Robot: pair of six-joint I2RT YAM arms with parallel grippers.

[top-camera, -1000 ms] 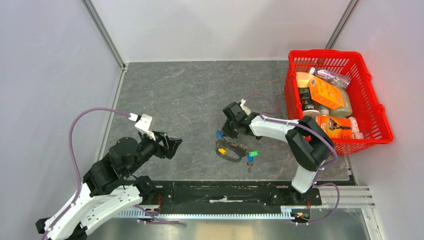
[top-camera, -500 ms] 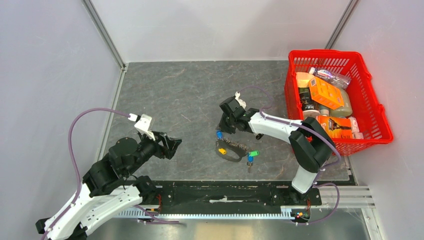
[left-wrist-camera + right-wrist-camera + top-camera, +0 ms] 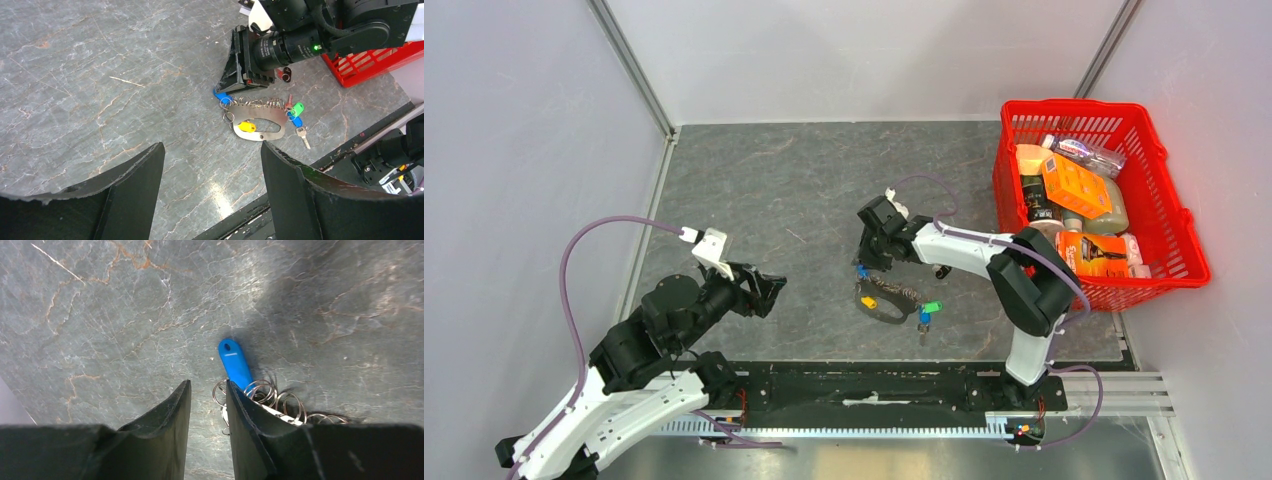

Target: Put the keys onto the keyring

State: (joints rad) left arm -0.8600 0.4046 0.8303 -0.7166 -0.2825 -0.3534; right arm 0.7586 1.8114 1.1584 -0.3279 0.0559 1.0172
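Here, down low over the table (image 3: 754,180) with the right gripper (image 3: 207,385), jaws parted by only a narrow slot and holding nothing. Just ahead of those tips, a shade to one side of the slot: a blue key cap (image 3: 235,362), lying lengthwise almost straight away from the jaws, near end tucked into a cluster of small wire rings (image 3: 265,395). Not between the fingers (image 3: 165,430), and not touching them as far as can be told. Judged from this: needs a small sideways shift to centre the slot on the cap, then a pinch across its narrow width rather than along its length.

Past the rings, back from the right jaws toward the arm bases: the keyring (image 3: 886,305), flat on the table, with a yellow-capped key (image 3: 870,301) over its body, the green tag (image 3: 933,307) at the chain's end and another blue-capped key (image 3: 924,318) just beside the tag. Impossible to tell how many of these already threaded on the loop.

Well apart from all this: the left gripper (image 3: 212,147), wide open, empty, raised, much farther from the keys than the right. Likely the right arm's move.

No readable writing anywhere: white print on the black wrist barrel (image 3: 290,47) and labels on goods in the red basket (image 3: 1184,235) too small to make out.
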